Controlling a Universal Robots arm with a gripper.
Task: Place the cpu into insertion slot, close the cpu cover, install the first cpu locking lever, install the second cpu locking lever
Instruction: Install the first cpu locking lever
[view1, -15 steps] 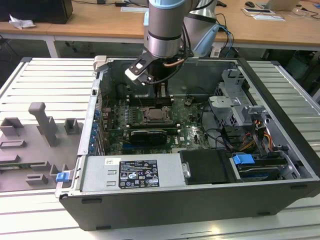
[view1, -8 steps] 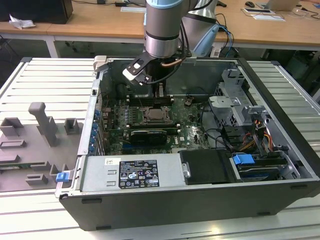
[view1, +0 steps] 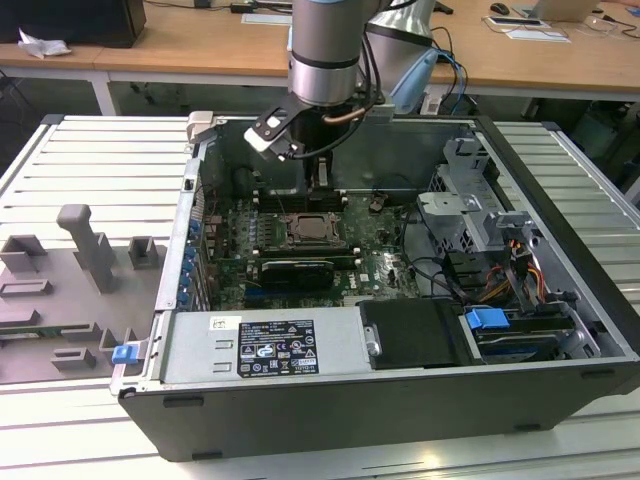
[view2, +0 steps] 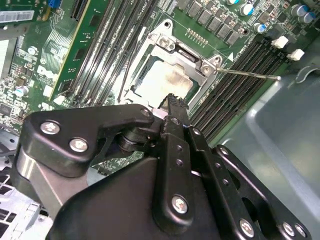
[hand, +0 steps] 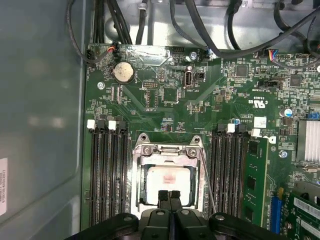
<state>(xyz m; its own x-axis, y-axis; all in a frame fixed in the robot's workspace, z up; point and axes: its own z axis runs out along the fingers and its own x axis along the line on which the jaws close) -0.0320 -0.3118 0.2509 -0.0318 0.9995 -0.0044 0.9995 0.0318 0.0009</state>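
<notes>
The claw (hand: 169, 194) is hanging pinched together just over the cpu (hand: 167, 177); the cpu cover (hand: 167, 149) is lying flat around it.

The arm (view1: 322, 60) is a silver-grey cylinder with pale blue bands, black cables (view1: 370, 70) beside it and a white camera block (view1: 268, 133) on its side. The gripper (hand: 169, 196) is matte black linkage plates fastened with silver screws (view2: 180, 204).

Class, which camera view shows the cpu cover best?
The first wrist view: it looks straight down on the cover, frame nearly whole. The second wrist view shows it slanted, partly behind the gripper; the exterior view, small and distant.
</notes>
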